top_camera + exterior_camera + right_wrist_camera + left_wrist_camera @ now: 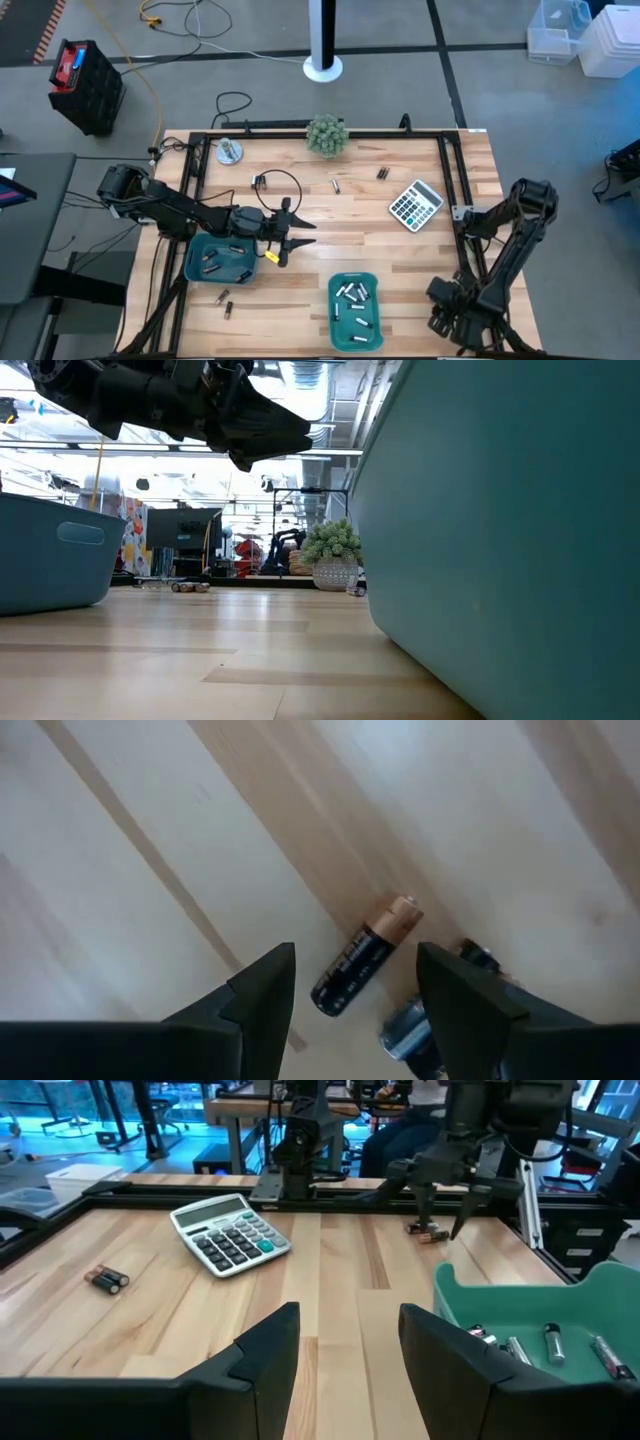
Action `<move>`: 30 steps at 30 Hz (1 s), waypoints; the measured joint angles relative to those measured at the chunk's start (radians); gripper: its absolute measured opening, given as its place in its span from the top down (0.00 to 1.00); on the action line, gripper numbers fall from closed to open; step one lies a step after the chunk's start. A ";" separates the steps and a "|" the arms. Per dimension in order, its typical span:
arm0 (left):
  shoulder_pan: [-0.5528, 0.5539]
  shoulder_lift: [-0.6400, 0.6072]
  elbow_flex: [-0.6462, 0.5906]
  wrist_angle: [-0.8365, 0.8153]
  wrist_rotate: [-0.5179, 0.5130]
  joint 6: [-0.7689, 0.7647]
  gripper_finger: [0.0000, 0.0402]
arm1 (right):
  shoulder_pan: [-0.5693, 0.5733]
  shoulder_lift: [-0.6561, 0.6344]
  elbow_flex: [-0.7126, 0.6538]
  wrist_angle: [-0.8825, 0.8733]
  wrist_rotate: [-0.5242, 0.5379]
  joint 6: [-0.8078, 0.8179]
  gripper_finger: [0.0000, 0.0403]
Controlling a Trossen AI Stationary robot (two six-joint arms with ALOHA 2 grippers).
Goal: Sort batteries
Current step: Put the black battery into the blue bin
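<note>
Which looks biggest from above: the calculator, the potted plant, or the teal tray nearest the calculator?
In the high view, largest to smallest:
1. Teal tray
2. Calculator and potted plant: these two look too alike to rank.

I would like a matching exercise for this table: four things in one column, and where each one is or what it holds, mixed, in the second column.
Things:
1. calculator
2. potted plant
3. left teal tray
4. right teal tray

Place or state:
A. holds silvery-white batteries
B. stands at the table's edge, at the top of the high view
C. holds dark batteries
D. lies flat on the right half of the table

Pairs: 1-D, 2-B, 3-C, 4-A
</note>
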 joint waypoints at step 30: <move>0.000 0.000 0.001 -0.010 0.001 -0.011 0.59 | -0.029 0.078 0.002 0.038 -0.043 -0.058 0.94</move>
